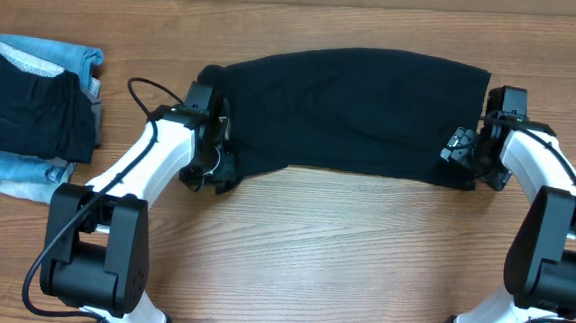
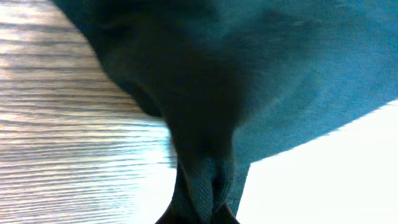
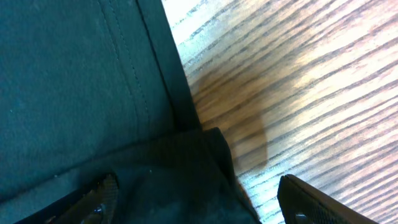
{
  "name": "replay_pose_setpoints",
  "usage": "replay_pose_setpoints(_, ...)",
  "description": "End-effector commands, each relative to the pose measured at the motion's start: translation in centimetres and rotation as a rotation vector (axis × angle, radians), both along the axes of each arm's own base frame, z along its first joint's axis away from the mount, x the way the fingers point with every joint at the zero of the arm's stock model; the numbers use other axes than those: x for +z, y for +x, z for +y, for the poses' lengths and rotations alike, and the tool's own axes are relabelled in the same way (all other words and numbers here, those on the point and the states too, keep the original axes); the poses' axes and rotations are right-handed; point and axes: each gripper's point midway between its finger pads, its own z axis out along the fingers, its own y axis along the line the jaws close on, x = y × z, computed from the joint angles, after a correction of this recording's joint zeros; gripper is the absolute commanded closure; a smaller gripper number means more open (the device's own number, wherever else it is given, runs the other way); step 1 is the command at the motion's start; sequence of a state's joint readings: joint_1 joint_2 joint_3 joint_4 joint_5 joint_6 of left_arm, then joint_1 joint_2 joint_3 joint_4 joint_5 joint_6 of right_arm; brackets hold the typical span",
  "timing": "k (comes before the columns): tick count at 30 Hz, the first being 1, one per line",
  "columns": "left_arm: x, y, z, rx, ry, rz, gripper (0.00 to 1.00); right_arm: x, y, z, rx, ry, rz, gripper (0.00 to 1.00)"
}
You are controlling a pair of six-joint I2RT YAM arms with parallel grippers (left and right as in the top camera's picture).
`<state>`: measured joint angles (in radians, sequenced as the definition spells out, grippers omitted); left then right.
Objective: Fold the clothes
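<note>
Wood table (image 1: 313,243) carries T-shirt (image 1: 351,110); left end effector (image 1: 217,143) pinches it, right end effector (image 1: 466,150) gapes.

The black T-shirt (image 1: 351,110) lay folded into a wide band across the table's far middle, its left end bunched.

Spread end effector (image 3: 200,200) straddles T-shirt (image 3: 74,81) corner

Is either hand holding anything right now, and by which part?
The left hand pinches the black T-shirt at its left end. The right hand is open at the other end, holding nothing.
</note>
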<state>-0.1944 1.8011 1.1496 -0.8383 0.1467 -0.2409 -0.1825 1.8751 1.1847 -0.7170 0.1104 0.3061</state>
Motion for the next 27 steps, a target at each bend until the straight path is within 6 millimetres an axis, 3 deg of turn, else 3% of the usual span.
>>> replay_pose_setpoints(1,2.5,1.7,-2.3,0.000,-0.133,-0.029,0.96,2.0,1.4,-0.4,-0.003,-0.007,-0.029,0.13)
replay_pose_setpoints(5,4.7,2.9,-4.4,-0.019,-0.254,-0.059,0.96,3.8,1.4,-0.4,-0.002,0.000,0.002,0.09)
replay_pose_setpoints(8,5.3,3.4,-4.7,-0.022,-0.265,-0.076,0.96,5.8,0.7,-0.1,0.003,0.016,0.049,0.07)
replay_pose_setpoints(13,5.9,3.7,-5.1,-0.024,-0.290,-0.082,0.96,7.7,1.1,2.3,0.103,0.140,0.019,0.03)
replay_pose_setpoints(18,6.2,4.3,-5.2,0.017,-0.302,-0.094,0.96,7.8,-1.4,-0.2,0.026,0.187,0.073,0.02)
replay_pose_setpoints(20,6.2,4.3,-5.2,0.020,-0.302,-0.093,0.96,7.4,-1.8,-0.6,-0.004,0.234,0.067,0.02)
replay_pose_setpoints(23,6.3,4.4,-5.2,0.027,-0.304,-0.095,0.96,4.6,-2.8,-0.2,0.036,0.276,0.072,0.06)
replay_pose_setpoints(24,6.3,4.5,-5.3,0.027,-0.304,-0.098,0.96,3.8,-2.7,0.7,0.097,0.318,0.046,0.09)
replay_pose_setpoints(26,6.3,4.7,-5.3,0.027,-0.307,-0.108,0.95,2.1,-2.4,0.9,0.137,0.312,0.011,0.27)
replay_pose_setpoints(27,6.3,4.7,-5.3,0.028,-0.307,-0.107,0.95,1.3,-2.7,0.8,0.137,0.299,0.014,0.27)
